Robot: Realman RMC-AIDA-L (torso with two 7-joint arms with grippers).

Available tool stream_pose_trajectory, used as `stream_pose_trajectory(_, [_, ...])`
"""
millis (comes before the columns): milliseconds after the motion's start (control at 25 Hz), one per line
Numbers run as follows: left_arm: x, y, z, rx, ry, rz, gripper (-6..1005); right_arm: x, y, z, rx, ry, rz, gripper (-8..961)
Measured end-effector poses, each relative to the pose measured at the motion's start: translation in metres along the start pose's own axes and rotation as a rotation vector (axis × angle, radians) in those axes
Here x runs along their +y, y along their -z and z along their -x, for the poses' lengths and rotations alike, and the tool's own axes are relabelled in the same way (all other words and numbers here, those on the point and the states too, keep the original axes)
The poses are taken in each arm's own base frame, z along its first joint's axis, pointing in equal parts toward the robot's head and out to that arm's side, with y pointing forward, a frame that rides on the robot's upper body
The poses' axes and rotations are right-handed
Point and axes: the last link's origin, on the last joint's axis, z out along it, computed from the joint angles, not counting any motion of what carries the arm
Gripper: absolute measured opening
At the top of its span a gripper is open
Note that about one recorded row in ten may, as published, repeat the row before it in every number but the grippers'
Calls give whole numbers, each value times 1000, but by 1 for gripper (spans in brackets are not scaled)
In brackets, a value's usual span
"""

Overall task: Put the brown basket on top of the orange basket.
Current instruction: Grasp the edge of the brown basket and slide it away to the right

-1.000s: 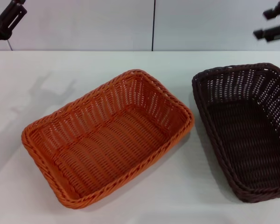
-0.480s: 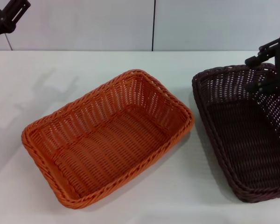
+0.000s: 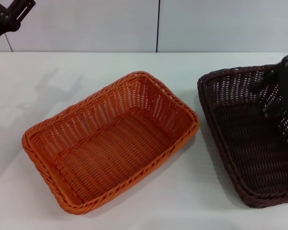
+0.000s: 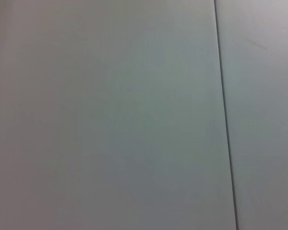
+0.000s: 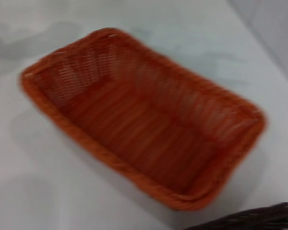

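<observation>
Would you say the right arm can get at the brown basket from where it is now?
Probably yes: the right gripper is already over the brown basket's far end, and nothing stands between them.

Orange basket: rectangular bright orange woven wicker-style basket (image 3: 110,141), braided rim, open-weave sides, ribbed texture with a slight plastic-like sheen.
Brown basket: rectangular dark brown woven wicker-style basket (image 3: 252,139), same braided rim and open weave, duller finish.
Table: smooth white table (image 3: 48,76), matt with soft shadows.
Right gripper: black right gripper (image 3: 278,91), matt hard-looking surface.
</observation>
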Motion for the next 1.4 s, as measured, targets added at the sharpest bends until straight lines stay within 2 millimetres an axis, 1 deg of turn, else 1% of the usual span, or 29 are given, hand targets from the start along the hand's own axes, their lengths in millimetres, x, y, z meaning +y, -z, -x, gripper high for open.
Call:
stream_pose_trajectory(280, [-4,0,1,-9,-28,-17,814,17,-9,-10,32,-9,72,604])
stream_pose_trajectory(640, [-6,-6,0,-9,-78,-30,814,55,-23,-29,81,14,112,604])
stream_pose_trajectory(960, [-2,-14,10,-42,-97,-41,814,77,-23,-42,61,9,119,604])
stream_pose_trajectory(1080, [-1,-15,13,-51,-110,-43,814,77,-19,-47,42,11,104,604])
stream_pose_trajectory(1200, [1,-15,14,-53,-118,-41,814,72,-13,-50,14,6,68,604])
stream_pose_trajectory(1320, [2,-16,15,-55,-111,-40,814,59,-8,-50,-18,-7,34,604])
stream_pose_trajectory(1400, [1,-17,15,-52,-109,-43,814,49,-12,-49,-16,-25,49,604])
